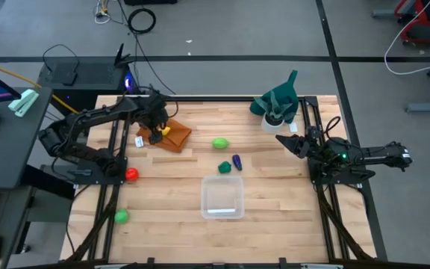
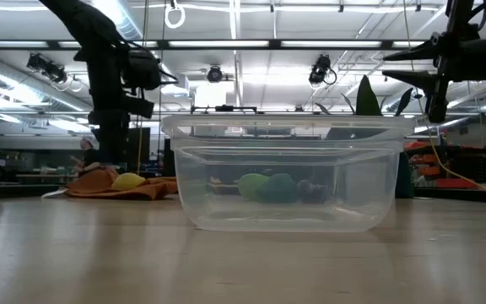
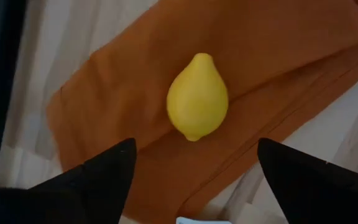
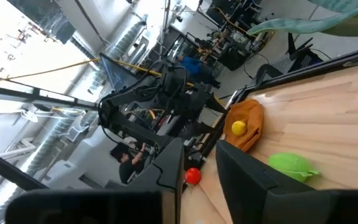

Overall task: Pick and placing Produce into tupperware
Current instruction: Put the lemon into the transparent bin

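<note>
Over the far-left part of the table (image 1: 275,224), the left claw (image 3: 194,158) hangs above an orange cloth (image 3: 278,68), fingers spread wide and holding nothing. Straight ahead of it, centred between the two dark fingers, a lemon (image 3: 197,96) rests on the cloth: smooth, bright yellow, egg-shaped with a small point at each end, lying on its side. The step in hand looks like the approach to picking this lemon. The next move probably calls for a straight drop until the fingers flank the fruit, then a gentle close across its narrow width, taking care not to pinch the cloth folds beneath it.

Toward the near side of this claw, a red fruit (image 1: 131,174) sits close to the arm's base, and a light green one (image 1: 121,216) lies nearer the front edge. To the claw's right, toward the table's centre, lie another light green piece (image 1: 220,143), a dark green piece (image 1: 225,167) and a purple piece (image 1: 237,161), the last two close together. Nearer the front from those stands the tub (image 1: 222,199), clear, square with rounded corners, and seemingly empty, so the task appears to be at its start.

At the far right, the right claw (image 1: 288,141) waits with fingers nearly closed, empty, near a dark green cloth (image 1: 278,101) with a white cup (image 1: 273,119).
</note>
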`<move>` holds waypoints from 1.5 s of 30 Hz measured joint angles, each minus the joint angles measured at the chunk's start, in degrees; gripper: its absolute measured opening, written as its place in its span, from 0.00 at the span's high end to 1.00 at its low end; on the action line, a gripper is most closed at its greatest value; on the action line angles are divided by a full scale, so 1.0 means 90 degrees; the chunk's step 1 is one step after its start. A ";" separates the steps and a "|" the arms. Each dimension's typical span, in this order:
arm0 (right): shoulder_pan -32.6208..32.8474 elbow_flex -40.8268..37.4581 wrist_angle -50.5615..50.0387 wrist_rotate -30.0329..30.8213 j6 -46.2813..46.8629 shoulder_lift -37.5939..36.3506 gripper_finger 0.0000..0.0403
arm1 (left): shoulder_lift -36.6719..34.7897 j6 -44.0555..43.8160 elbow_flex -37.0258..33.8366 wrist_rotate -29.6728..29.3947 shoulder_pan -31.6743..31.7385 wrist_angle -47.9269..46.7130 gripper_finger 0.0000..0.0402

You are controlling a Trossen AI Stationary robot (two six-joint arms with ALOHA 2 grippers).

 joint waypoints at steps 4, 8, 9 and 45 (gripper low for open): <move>0.0000 0.0000 -0.0037 -0.0002 -0.0026 0.0000 0.83 | 0.0386 0.0453 -0.0002 -0.0284 -0.0192 0.0168 0.11; 0.0000 0.0000 -0.0088 -0.0001 -0.0034 0.0000 0.83 | 0.0666 0.0665 -0.0002 -0.0496 -0.0317 0.0399 0.11; 0.0000 0.0000 -0.0111 -0.0002 -0.0035 0.0000 0.83 | 0.0712 0.0663 -0.0002 -0.0497 -0.0339 0.0461 0.11; 0.0000 0.0000 -0.0236 -0.0041 -0.0016 0.0002 0.83 | 0.1290 0.0666 -0.0002 -0.0107 -0.0421 0.0894 0.33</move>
